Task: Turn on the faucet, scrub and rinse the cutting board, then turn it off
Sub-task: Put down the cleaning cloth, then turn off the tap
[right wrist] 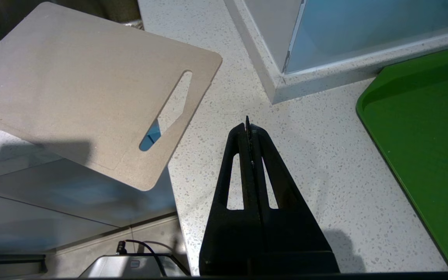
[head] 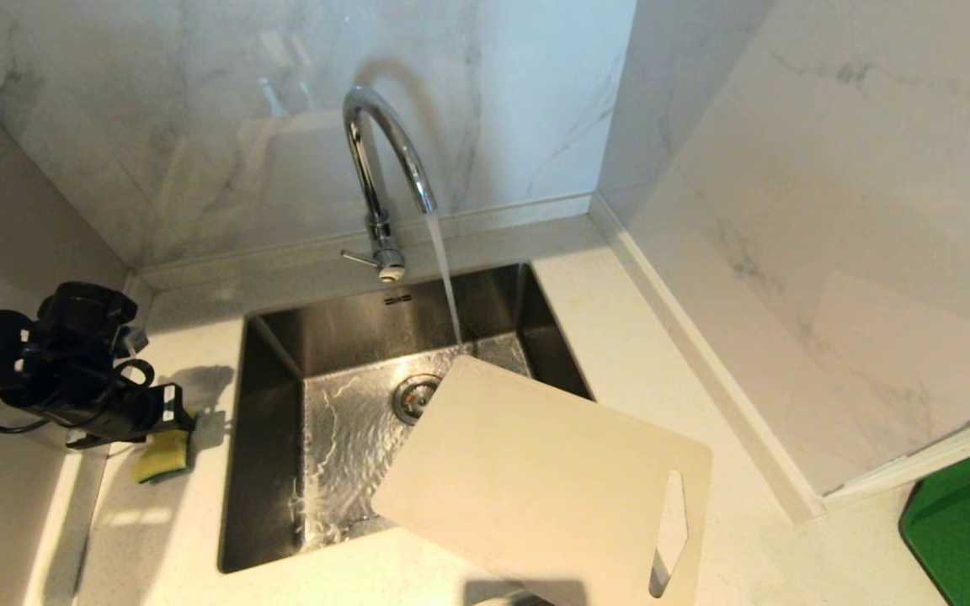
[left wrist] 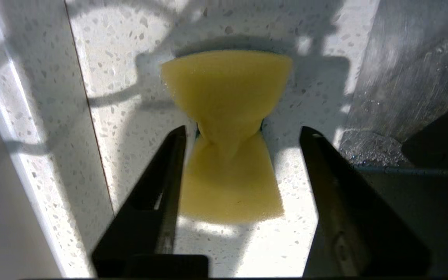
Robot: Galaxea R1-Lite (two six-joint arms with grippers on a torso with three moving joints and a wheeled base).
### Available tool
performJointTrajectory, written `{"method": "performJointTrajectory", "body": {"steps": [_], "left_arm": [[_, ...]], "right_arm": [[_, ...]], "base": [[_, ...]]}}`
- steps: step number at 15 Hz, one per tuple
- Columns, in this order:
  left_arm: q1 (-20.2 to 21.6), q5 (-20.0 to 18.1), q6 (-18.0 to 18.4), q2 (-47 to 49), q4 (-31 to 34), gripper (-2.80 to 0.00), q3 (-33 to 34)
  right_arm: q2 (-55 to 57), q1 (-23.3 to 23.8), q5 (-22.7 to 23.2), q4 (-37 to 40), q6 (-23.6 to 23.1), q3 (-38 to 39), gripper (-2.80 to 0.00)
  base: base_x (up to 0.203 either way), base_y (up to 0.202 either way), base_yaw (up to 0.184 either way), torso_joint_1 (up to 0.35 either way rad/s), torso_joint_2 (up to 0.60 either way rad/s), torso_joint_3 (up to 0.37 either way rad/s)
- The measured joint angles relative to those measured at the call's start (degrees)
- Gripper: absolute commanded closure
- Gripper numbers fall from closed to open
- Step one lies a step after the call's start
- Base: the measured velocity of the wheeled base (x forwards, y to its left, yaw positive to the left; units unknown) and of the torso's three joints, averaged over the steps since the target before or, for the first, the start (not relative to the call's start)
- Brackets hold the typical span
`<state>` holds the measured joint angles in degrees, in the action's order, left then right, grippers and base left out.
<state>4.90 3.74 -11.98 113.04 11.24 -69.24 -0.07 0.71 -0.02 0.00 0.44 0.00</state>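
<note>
The cutting board (head: 535, 480) is lying tilted across the front right corner of the sink (head: 266, 438), its long axis running diagonally from the basin toward the robot's right; the end with the slanted slot handle is resting on the worktop (head: 645, 337) and overhanging its front edge, while the opposite rounded corner is reaching out over the basin near the drain (head: 414, 396). The faucet (head: 380, 177) is standing behind the sink, its arched spout curving toward the basin and its thin lever sticking out to the left at the base; water is running from the spout and landing just beyond the board's far corner, spreading over the sink floor.

The left gripper (left wrist: 243, 134) is hanging over the worktop left of the sink, pointing down at a yellow sponge (left wrist: 228, 128); its jaws are standing apart on either side of the sponge, released, and the sponge, pinched in at its middle, is lying on the worktop between them.

The right gripper (right wrist: 247, 124) is hovering over the worktop right of the board, its jaws clenched together on nothing; a green tray (right wrist: 426, 136) is lying further right.
</note>
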Motion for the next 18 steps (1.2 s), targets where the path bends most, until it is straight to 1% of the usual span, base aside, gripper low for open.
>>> {"method": "performJointTrajectory", "body": {"steps": [4, 5, 8, 9, 10, 13, 16, 18], "left_arm": [[-0.09, -0.26, 1.22, -0.53, 0.28, -2.8, -0.84], [-0.09, -0.59, 2.2, -1.01, 0.31, 0.0, -0.96], [-0.88, -3.37, 7.37, -3.7, 1.81, 0.0, -1.48], [-1.9, -3.88, 9.15, -4.89, 3.54, 0.0, -1.68], [-3.14, -4.01, 10.08, -5.94, 4.75, 0.0, -2.04], [-7.97, -4.38, 10.22, -9.12, 9.96, 0.0, -4.12], [-13.73, -7.57, 10.27, -11.8, 14.87, 0.0, -7.67], [-17.19, -8.22, 10.17, -12.65, 18.28, 0.0, -11.89]], "right_arm": [[0.0, 0.0, 0.0, 0.0, 0.0, 0.0, 0.0], [0.0, 0.0, 0.02, 0.0, 0.0, 0.0, 0.0], [0.0, 0.0, 0.02, 0.0, 0.0, 0.0, 0.0], [0.0, 0.0, 0.02, 0.0, 0.0, 0.0, 0.0], [0.0, 0.0, 0.02, 0.0, -0.01, 0.0, 0.0], [0.0, 0.0, 0.02, 0.0, -0.01, 0.0, 0.0], [0.0, 0.0, 0.02, 0.0, 0.0, 0.0, 0.0], [0.0, 0.0, 0.02, 0.0, 0.02, 0.0, 0.0]], "base": [[0.0, 0.0, 0.0, 0.0, 0.0, 0.0], [0.0, 0.0, 0.0, 0.0, 0.0, 0.0], [0.0, 0.0, 0.0, 0.0, 0.0, 0.0], [0.0, 0.0, 0.0, 0.0, 0.0, 0.0], [0.0, 0.0, 0.0, 0.0, 0.0, 0.0], [0.0, 0.0, 0.0, 0.0, 0.0, 0.0], [0.0, 0.0, 0.0, 0.0, 0.0, 0.0], [0.0, 0.0, 0.0, 0.0, 0.0, 0.0]]}}
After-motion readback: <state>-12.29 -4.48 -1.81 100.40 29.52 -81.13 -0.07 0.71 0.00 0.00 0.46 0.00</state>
